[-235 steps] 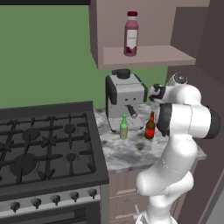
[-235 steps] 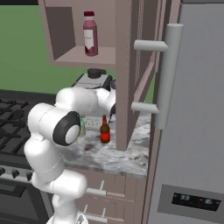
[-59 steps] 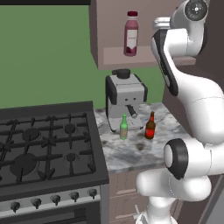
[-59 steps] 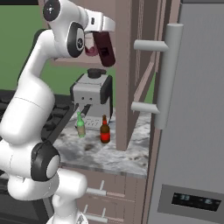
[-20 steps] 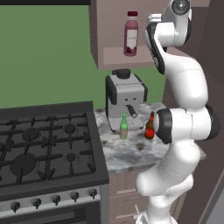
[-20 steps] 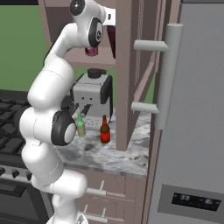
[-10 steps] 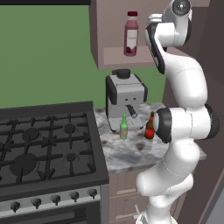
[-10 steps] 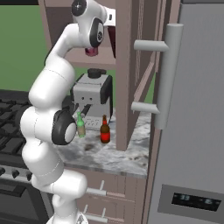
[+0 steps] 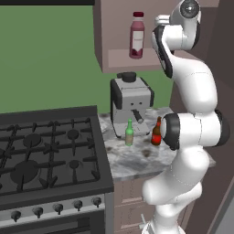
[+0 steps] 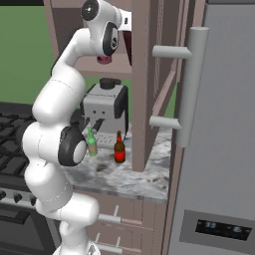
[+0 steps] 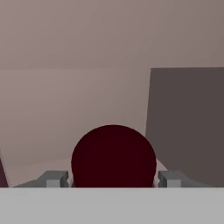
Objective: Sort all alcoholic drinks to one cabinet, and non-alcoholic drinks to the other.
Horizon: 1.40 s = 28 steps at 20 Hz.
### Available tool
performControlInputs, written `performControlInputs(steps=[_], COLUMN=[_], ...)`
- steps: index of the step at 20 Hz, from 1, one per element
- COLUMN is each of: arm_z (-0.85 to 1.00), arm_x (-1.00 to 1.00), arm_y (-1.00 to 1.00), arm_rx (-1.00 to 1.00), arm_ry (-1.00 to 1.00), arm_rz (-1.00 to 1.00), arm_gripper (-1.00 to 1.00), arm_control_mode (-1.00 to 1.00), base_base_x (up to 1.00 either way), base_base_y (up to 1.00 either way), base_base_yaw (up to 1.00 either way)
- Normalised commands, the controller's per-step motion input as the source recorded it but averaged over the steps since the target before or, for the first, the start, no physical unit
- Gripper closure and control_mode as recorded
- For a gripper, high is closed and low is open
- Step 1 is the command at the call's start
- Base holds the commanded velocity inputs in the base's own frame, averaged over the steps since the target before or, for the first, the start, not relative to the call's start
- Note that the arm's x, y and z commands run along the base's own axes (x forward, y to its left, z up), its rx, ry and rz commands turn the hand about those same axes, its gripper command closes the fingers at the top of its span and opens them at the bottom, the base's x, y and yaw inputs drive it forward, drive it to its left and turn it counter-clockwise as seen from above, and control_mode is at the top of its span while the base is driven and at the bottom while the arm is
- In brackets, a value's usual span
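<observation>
maroon bottle (image 11: pixel 113 155) sits between the two gripper (image 11: pixel 113 178) fingertips in the hand view, seen end-on as a dark round disc, so its long axis runs straight along the gripper toward the cabinet interior (image 11: pixel 87 96); the jaws stand wide with a fingertip hard by each side of it, gripping it. in the right base view this one maroon bottle (image 10: pixel 126 46) is up at the upper cabinet beside the arm's hand. on the counter (image 9: pixel 137 160) stand two small long-necked bottles, both upright, necks up: one green bottle (image 9: pixel 130 133) and one amber bottle (image 9: pixel 156 132), near each other before the coffee machine (image 9: pixel 130 103). farther up, one pink bottle (image 9: pixel 136 35) stands upright on the open shelf (image 9: pixel 132 60), cap up.
</observation>
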Motion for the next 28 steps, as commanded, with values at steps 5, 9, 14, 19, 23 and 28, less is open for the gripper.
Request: performControlInputs(steps=[5, 9, 14, 19, 23, 28], arm_z=[-0.12, -0.12, -0.12, -0.1, -0.09, -0.05], arm_x=[0.08, 0.14, 0.15, 0.14, 0.12, 0.1], arm_y=[0.0, 0.0, 0.0, 0.0, 0.0, 0.0], arm_rx=[0.0, 0.0, 0.0, 0.0, 0.0, 0.0], arm_ry=[0.0, 0.0, 0.0, -0.02, -0.03, 0.0], arm_rz=[0.0, 0.0, 0.0, 0.0, 0.0, 0.0], arm_gripper=[-1.0, -1.0, -1.0, -1.0, -1.0, -1.0], arm_control_mode=[-1.0, -1.0, -1.0, -1.0, -1.0, -1.0], base_base_x=[0.0, 0.0, 0.0, 0.0, 0.0, 0.0], base_base_y=[0.0, 0.0, 0.0, 0.0, 0.0, 0.0], base_base_yaw=[0.0, 0.0, 0.0, 0.0, 0.0, 0.0])
